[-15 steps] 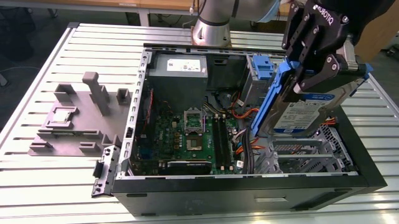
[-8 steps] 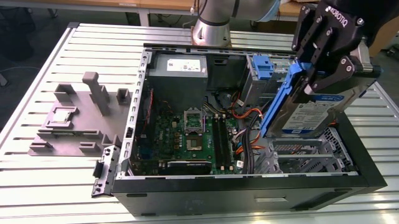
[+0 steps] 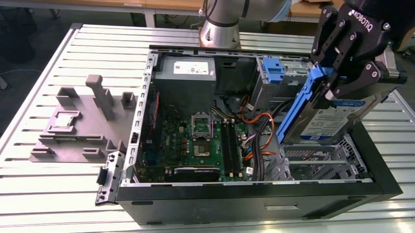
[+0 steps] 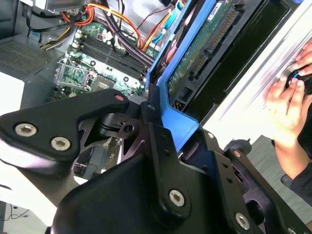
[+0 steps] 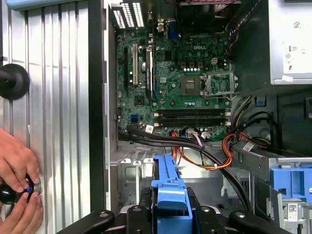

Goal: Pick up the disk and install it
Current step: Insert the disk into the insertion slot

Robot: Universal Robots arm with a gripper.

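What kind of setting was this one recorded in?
Probably a robotics lab bench for computer assembly: an open desktop case lies on a slotted aluminium table, and the claw holds the disk over it.

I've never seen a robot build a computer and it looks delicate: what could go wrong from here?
The gripper pinches the disk by its blue rail, tilted above the open case, so it might twist or slip. Orange cables lie beside the drive cage and could snag. A person's hands work at the table close to the case and could be struck.
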